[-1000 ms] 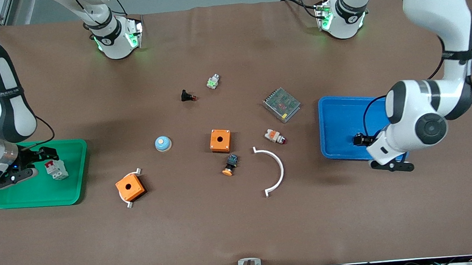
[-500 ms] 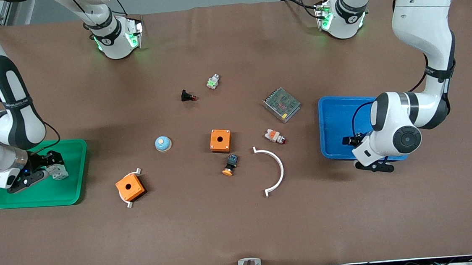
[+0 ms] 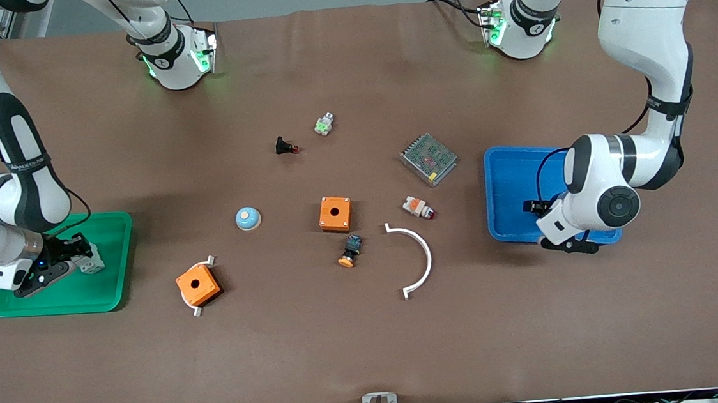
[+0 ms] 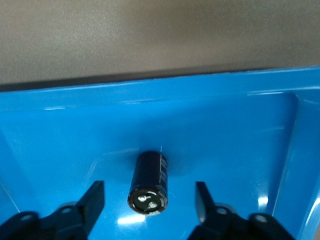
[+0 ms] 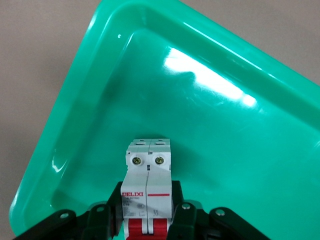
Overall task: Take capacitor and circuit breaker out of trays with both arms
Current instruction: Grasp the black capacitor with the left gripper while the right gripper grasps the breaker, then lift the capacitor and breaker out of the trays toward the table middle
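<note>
The capacitor (image 4: pixel 149 180), a small dark cylinder with a metallic end, lies on the floor of the blue tray (image 4: pixel 200 115). My left gripper (image 4: pixel 149 189) is open around it, with both fingers clear of its sides. In the front view the left gripper (image 3: pixel 534 207) is over the blue tray (image 3: pixel 511 177) and hides the capacitor. The breaker (image 5: pixel 148 175), a white block with red levers, is between the fingers of my right gripper (image 5: pixel 146 202), which is shut on it low inside the green tray (image 5: pixel 200 125). In the front view the right gripper (image 3: pixel 75 252) holds the breaker (image 3: pixel 92 265) in the green tray (image 3: pixel 72 298).
Between the trays lie two orange boxes (image 3: pixel 335 213) (image 3: pixel 198 284), a white arc (image 3: pixel 418 258), a blue dome (image 3: pixel 247 218), a mesh-topped metal box (image 3: pixel 428 158), a white-orange switch (image 3: pixel 418 208), an orange-capped button (image 3: pixel 350 251), a black red-tipped piece (image 3: pixel 285 146) and a green-white part (image 3: pixel 324 124).
My left hand has shifted over the blue tray toward the right arm's end. My right hand has moved farther into the green tray, and the breaker sits where it was.
</note>
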You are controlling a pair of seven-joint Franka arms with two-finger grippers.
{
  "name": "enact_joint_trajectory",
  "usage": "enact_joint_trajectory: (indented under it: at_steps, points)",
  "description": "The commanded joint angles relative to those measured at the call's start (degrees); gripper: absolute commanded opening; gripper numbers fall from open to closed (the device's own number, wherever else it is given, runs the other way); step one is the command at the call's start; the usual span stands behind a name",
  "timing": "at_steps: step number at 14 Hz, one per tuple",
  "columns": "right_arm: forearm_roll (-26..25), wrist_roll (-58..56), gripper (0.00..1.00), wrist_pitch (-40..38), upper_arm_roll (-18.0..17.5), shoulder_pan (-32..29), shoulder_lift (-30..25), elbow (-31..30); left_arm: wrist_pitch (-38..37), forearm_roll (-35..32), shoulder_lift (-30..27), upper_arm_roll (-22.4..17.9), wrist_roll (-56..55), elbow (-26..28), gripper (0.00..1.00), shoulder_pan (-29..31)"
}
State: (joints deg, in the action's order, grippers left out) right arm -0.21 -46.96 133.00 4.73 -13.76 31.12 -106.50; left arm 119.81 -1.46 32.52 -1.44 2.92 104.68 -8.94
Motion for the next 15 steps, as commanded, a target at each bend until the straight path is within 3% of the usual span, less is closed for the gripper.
enact_joint_trajectory:
  at_steps: [1, 4, 7, 9, 15]
  points:
    - [-0.9, -1.0, 0.04, -0.5, -0.8, -0.7, 0.6, 1.7, 1.1, -0.8, -2.2, -0.1, 0.7, 3.2, 0.54, 0.3]
    - [-0.2, 1.5, 0.01, -6.1, -1.2, 0.1, -1.0, 4.9, 1.0, -0.8, -2.3, -0.1, 0.7, 3.2, 0.36, 0.3]
    - [-0.2, 11.2, 0.01, -19.6, -1.4, 4.4, -1.5, 13.4, 0.1, -0.7, -2.7, 0.0, -0.5, 1.0, 0.15, 0.2]
    - [-0.1, 20.3, 0.01, -24.2, -1.5, 8.6, -2.6, 16.1, 0.1, 0.1, -2.8, 0.2, -1.0, -1.6, 0.03, -0.5]
    - [2.3, 52.2, 0.01, -26.4, -1.5, 24.0, -4.9, 16.1, -2.8, 5.1, -0.4, 5.4, -15.5, -14.7, 0.0, -3.3]
